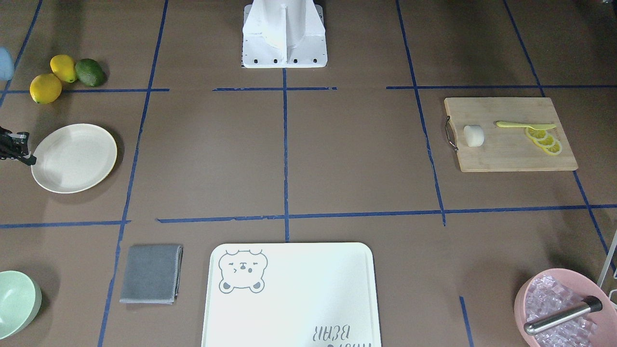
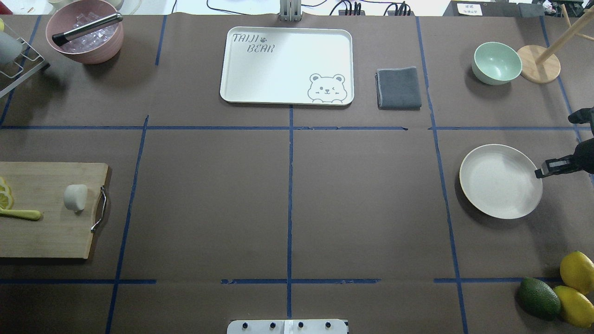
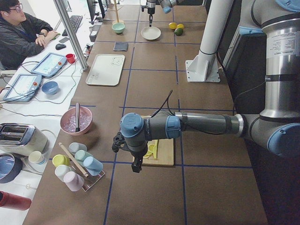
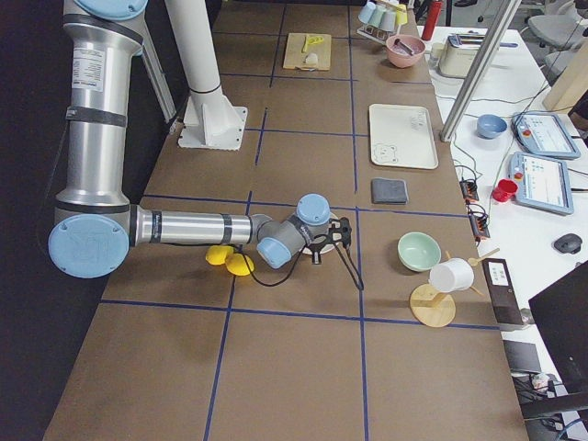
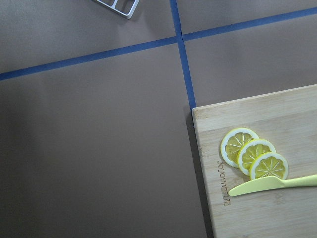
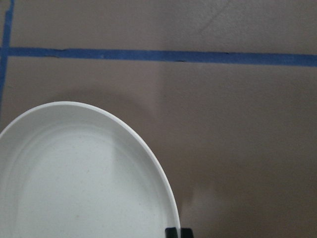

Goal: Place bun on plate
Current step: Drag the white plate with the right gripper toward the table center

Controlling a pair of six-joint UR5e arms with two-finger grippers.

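The white bun [image 1: 474, 135] [image 2: 75, 197] lies on a wooden cutting board [image 2: 51, 232] near its metal handle, with nothing touching it. The cream plate [image 2: 501, 181] [image 1: 74, 158] [image 6: 74, 188] sits bare on the opposite side of the table. My right gripper [image 2: 541, 173] [image 1: 29, 160] is at the plate's outer rim, and its fingertips [image 6: 172, 231] are shut with what seems to be the rim between them. My left gripper [image 3: 136, 167] shows only in the exterior left view, over the board's outer end. I cannot tell whether it is open or shut.
Lemon slices [image 5: 252, 157] and a yellow knife [image 5: 272, 184] share the board. Two lemons and an avocado [image 2: 538, 297] lie near the plate. A green bowl [image 2: 496, 62], grey cloth [image 2: 398, 88], bear tray [image 2: 260, 74] and pink ice bowl [image 2: 100, 53] line the far edge.
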